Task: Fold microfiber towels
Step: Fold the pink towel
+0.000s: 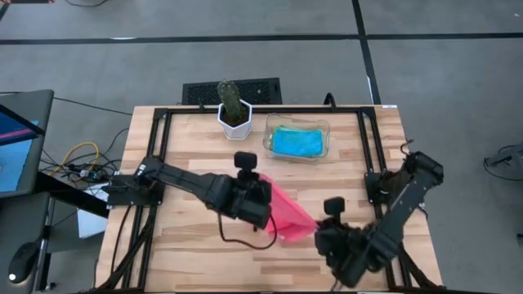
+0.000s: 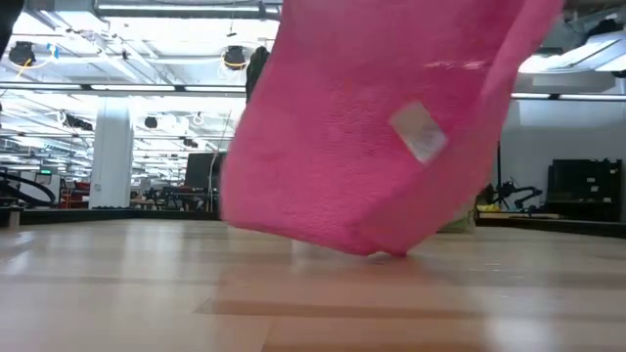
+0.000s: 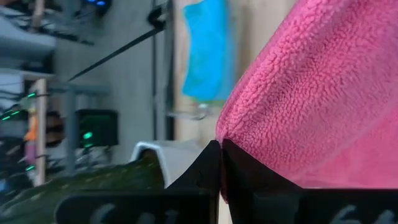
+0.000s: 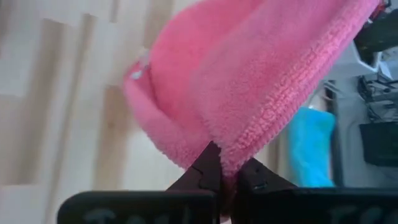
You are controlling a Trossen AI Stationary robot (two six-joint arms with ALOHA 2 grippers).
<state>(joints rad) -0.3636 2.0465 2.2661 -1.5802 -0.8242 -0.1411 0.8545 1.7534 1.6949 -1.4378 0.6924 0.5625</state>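
Note:
A hot pink microfiber towel (image 1: 286, 214) hangs stretched between my two grippers above the table's near middle; it fills the low view (image 2: 391, 127), its lowest fold near the tabletop. My left gripper (image 1: 260, 196) is shut on its left part, my right gripper (image 1: 320, 231) on its right part. A turquoise blue towel (image 1: 296, 142) lies in the clear plastic tray (image 1: 324, 152) at the far middle. A light green towel's edge shows under it. My left gripper pinches the pink towel at a bunched corner or edge (image 3: 229, 138) between its two shut fingers. The cloth spreads away from the fingertips, lifted off the table. My right gripper pinches the towel's hemmed edge (image 4: 231, 155) between its two shut fingers; several layers seem gathered there. The towel fans out beyond the fingers, lifted.
A potted cactus in a white pot (image 1: 234, 114) stands at the far middle, left of the tray. A black frame (image 1: 163, 139) runs along the table's sides. Bare wood (image 1: 196, 253) lies at the near left.

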